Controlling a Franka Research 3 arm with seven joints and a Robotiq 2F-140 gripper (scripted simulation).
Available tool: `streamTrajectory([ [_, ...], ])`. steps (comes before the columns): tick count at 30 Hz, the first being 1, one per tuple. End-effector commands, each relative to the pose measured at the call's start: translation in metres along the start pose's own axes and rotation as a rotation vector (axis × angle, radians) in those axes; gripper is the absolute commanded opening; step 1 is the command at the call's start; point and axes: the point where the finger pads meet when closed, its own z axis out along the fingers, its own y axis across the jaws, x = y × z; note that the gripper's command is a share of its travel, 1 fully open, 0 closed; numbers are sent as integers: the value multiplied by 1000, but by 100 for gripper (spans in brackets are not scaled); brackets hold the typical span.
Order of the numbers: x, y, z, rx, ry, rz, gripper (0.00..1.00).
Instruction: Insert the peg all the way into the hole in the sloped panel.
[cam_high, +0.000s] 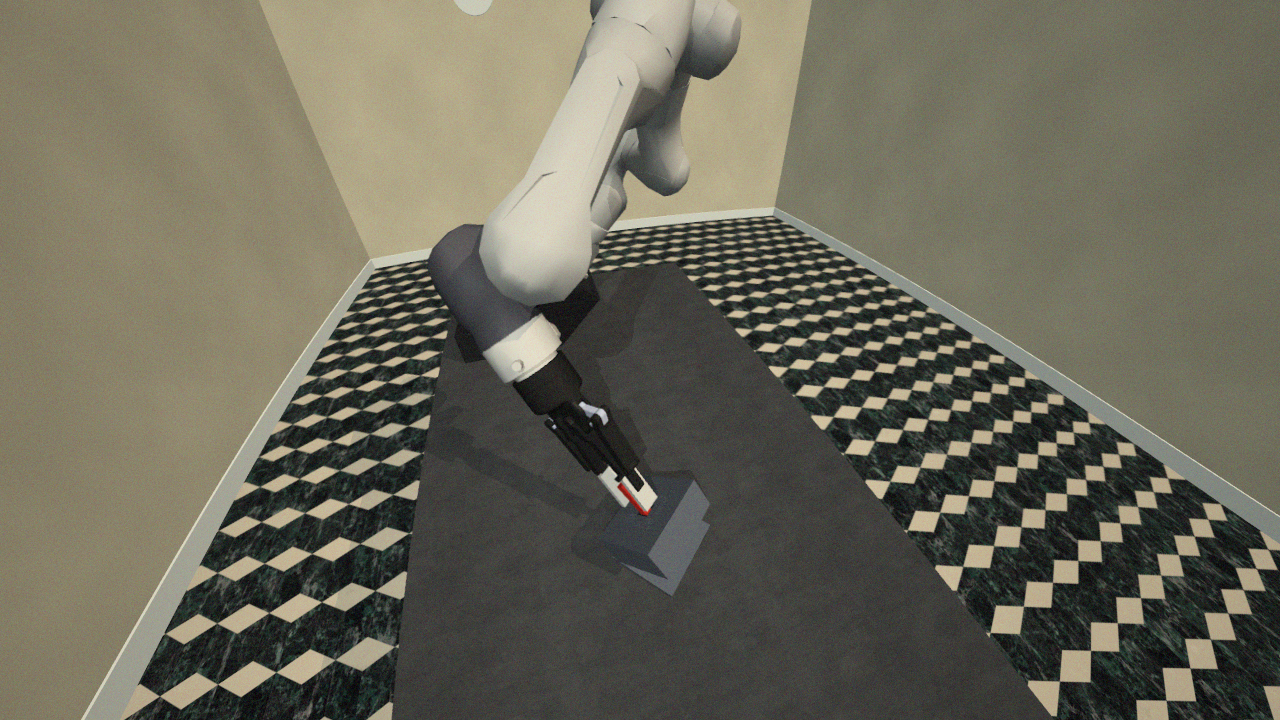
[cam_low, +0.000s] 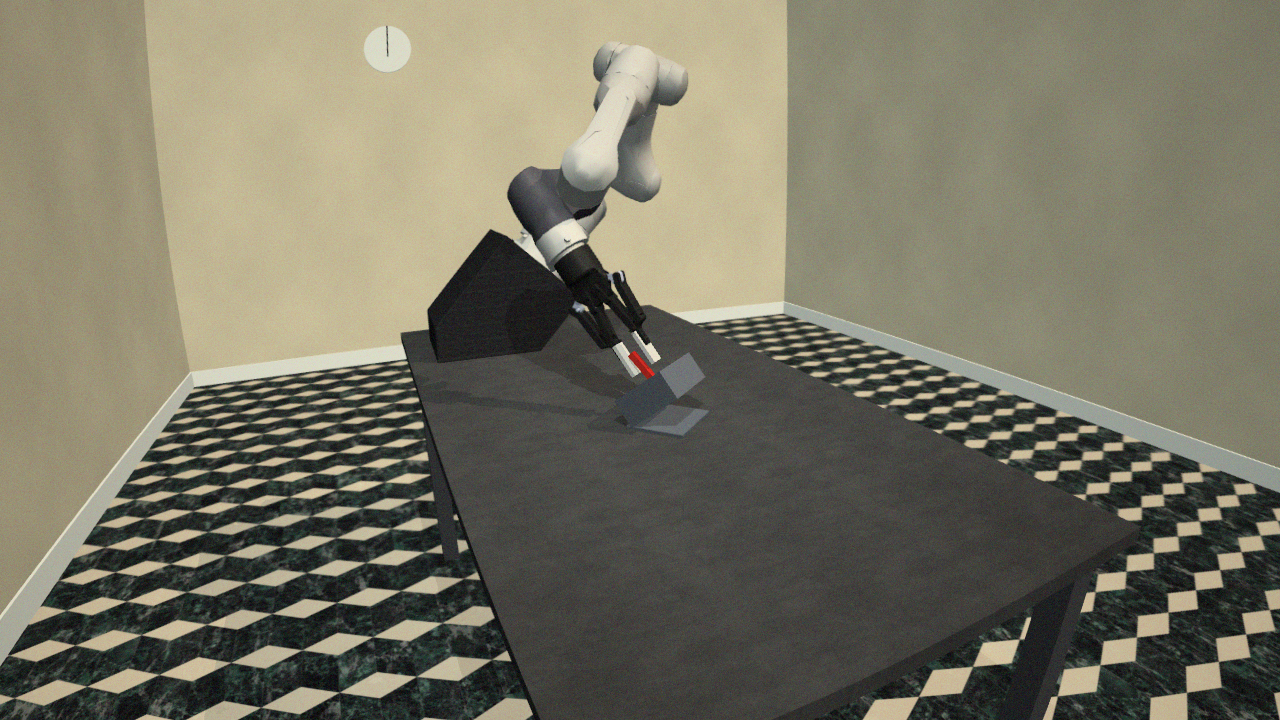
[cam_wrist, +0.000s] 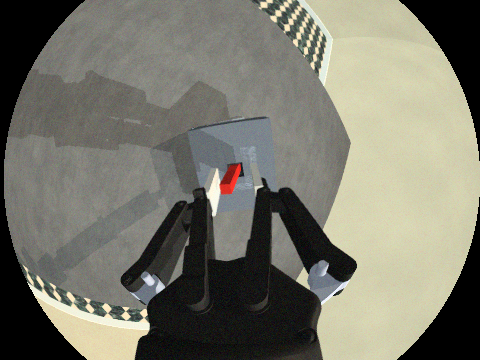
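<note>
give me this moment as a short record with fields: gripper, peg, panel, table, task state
gripper: gripper open, fingers apart on either side of the peg, tilted down toward the panel
peg: red peg free between the fingers, its far end at the panel face, part still showing
panel: grey sloped panel on a flat base
table: dark table, black block at its far end
task state: peg not fully in
</note>
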Motion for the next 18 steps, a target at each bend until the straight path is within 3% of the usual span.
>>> streamTrajectory([
  [1, 0, 0, 0, 0, -1, 0, 30],
  [9, 0, 0, 0, 0, -1, 0, 45],
  [18, -1, 0, -17, 0, 0, 1, 57],
])
